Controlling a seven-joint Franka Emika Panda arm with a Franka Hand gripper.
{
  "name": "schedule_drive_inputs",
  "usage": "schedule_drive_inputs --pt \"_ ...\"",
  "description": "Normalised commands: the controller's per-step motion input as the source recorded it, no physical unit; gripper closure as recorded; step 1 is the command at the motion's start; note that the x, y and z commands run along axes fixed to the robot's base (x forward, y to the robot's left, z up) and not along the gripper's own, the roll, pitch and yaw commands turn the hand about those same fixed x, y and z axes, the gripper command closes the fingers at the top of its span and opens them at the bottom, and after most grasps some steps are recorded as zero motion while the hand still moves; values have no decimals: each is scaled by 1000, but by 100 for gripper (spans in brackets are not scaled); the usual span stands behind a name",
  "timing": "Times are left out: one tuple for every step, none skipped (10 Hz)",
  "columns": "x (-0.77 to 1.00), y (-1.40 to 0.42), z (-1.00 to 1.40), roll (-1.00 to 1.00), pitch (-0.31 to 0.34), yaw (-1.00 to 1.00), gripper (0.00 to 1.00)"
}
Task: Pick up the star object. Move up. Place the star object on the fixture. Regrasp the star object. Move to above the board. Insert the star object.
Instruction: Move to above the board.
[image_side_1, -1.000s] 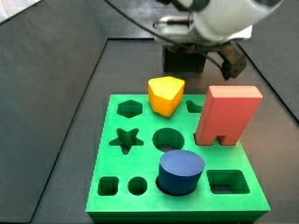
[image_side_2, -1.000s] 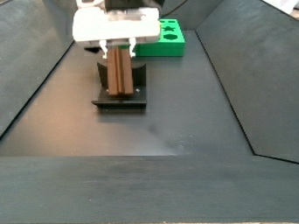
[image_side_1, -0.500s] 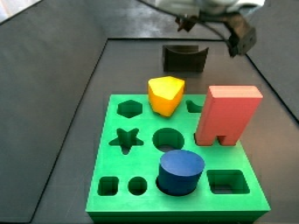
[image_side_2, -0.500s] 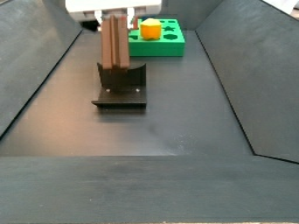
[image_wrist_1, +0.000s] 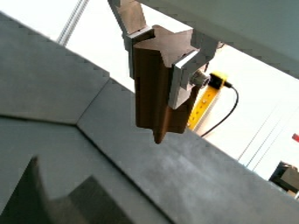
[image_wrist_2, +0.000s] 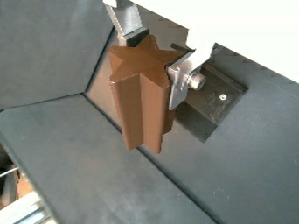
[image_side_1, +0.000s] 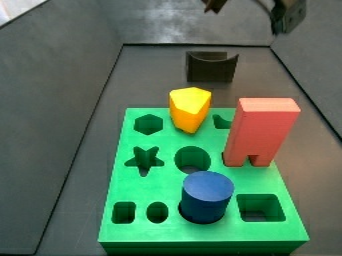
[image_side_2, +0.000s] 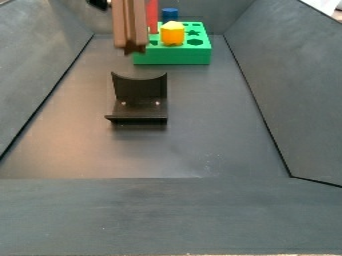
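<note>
The star object (image_wrist_2: 142, 96) is a tall brown prism with a star-shaped end. My gripper (image_wrist_2: 149, 66) is shut on it near its top, and its silver fingers (image_wrist_1: 184, 74) press on opposite sides. In a side view the star (image_side_2: 130, 25) hangs upright, well above the dark fixture (image_side_2: 138, 98), and the gripper is cut off at the frame's top. The fixture also shows in a side view (image_side_1: 210, 67) and in a wrist view (image_wrist_2: 216, 105). The green board (image_side_1: 147, 195) has an open star-shaped hole (image_side_1: 144, 158).
A yellow piece (image_side_1: 190, 108), a red block (image_side_1: 261, 130) and a blue cylinder (image_side_1: 206, 196) stand in the board. The board also shows at the far end of the floor (image_side_2: 187, 50). Sloped dark walls (image_side_2: 40, 90) line both sides of the floor.
The gripper has risen with the star object, lifting it off the fixture and nearly out of the top of both side views.
</note>
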Motion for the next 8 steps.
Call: schedule_drive_inputs --pt "19 -32 966 -29 81 123 100" --pt "18 -26 789 -29 73 115 100" --pt "19 -22 556 -29 61 103 100" --pt "18 -19 384 -33 59 94 100" --pt "21 -19 215 -35 57 83 100" --pt "-536 -1000 272 -1000 -59 -38 100" --pt "-537 -1000 271 -1000 -66 -41 100" --pt "-578 -1000 291 -1000 -81 -48 100"
